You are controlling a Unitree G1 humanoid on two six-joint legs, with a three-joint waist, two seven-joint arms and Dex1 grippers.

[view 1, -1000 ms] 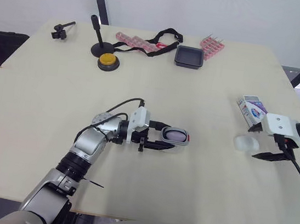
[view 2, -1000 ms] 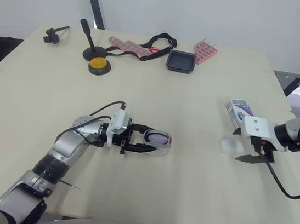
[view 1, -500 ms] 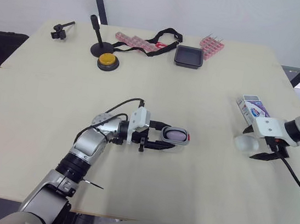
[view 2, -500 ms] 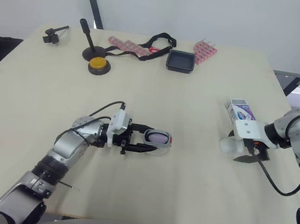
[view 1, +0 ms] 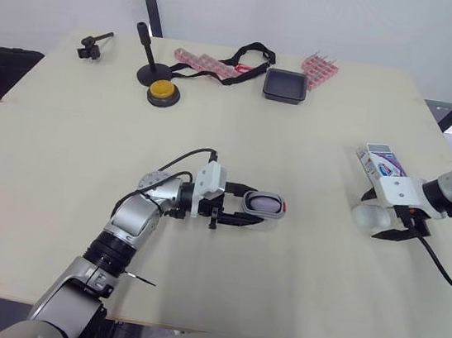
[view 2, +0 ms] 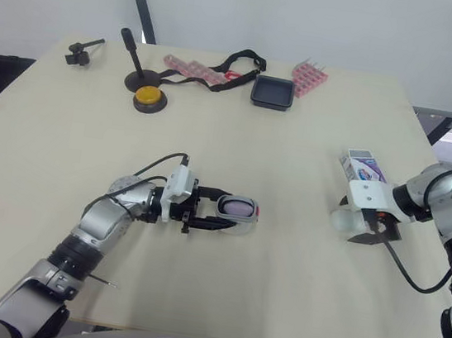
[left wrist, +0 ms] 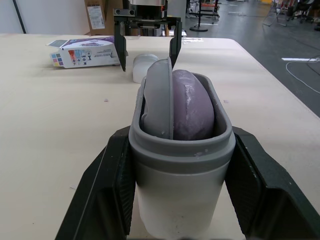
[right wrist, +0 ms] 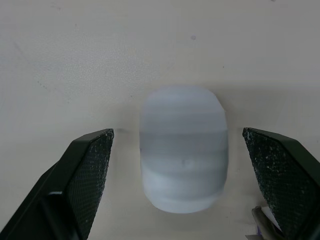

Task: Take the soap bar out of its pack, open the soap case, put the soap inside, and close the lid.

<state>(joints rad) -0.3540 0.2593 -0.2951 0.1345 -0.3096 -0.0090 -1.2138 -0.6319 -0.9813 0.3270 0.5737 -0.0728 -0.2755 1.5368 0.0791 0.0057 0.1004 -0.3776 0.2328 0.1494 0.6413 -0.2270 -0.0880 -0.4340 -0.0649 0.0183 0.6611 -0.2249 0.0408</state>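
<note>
Left gripper [view 1: 243, 207]: clenched on the soap case [view 1: 264, 205], mid-counter [view 1: 312, 147].
Soap [left wrist: 192, 105]: purple bar, inside the case, uncovered.
Right gripper [right wrist: 177, 136]: spread wide, 2 fingers straddling the translucent lid [right wrist: 183, 170], clear of it.
Pack [view 1: 381, 165]: just beside the lid.

text: none legible | soap pack [left wrist: 85, 52]: coloured print, too small to read

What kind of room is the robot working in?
Probably a robot lab or workshop: a plain test table with a yellow push button on it, and beyond the table a bare concrete floor and a cardboard box.
</note>
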